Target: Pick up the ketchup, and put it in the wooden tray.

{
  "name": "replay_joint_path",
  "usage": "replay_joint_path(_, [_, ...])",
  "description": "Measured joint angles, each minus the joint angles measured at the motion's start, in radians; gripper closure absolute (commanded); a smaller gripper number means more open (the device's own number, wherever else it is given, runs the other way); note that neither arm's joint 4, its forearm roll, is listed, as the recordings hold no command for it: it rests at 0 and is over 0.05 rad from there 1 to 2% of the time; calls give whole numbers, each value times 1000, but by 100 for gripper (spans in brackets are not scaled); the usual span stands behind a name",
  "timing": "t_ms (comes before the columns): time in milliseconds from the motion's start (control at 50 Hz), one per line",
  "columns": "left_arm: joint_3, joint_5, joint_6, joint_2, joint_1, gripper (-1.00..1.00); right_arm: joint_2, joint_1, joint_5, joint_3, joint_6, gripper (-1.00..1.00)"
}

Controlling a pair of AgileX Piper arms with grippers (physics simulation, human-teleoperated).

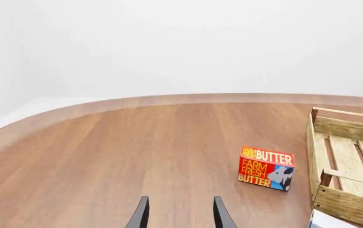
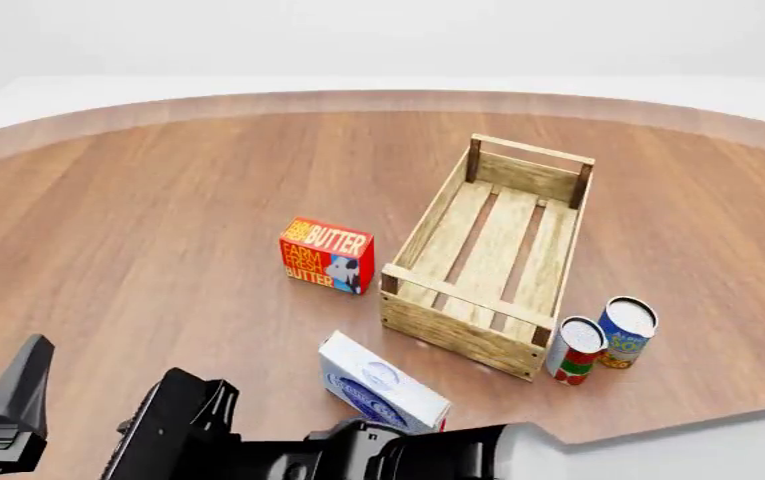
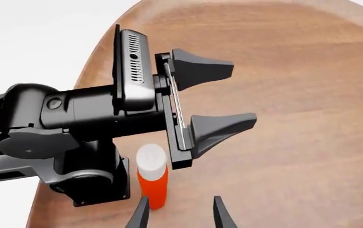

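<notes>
The ketchup [image 3: 151,178], an orange-red bottle with a white cap, stands upright on the table beside the left arm's base. It shows only in the right wrist view and is hidden in the front view. My right gripper [image 3: 180,214] is open and empty, with one fingertip just beside the bottle's foot. My left gripper [image 3: 222,97] is wide open and empty above the table, beyond the bottle; it also shows in its own view [image 1: 180,216]. One of its fingers [image 2: 19,385] shows at the front view's lower left. The wooden tray [image 2: 469,335] lies empty mid-table, also seen in the left wrist view [image 1: 346,204].
An orange butter box [image 2: 326,255] stands left of the tray, also in the left wrist view [image 1: 266,167]. A white-and-blue box [image 2: 379,385] lies in front of the tray. Two cans [image 2: 576,350] [image 2: 625,332] stand at its near right corner. Both arms crowd the lower left.
</notes>
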Motion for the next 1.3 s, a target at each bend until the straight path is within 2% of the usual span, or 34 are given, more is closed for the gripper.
replay_joint_path(460, [0,0,0,0,0,-100,80,42,-6,-58,7,-100])
replay_joint_path(1300, [0,0,0,0,0,-100,275,52,-19,-169,8,-100])
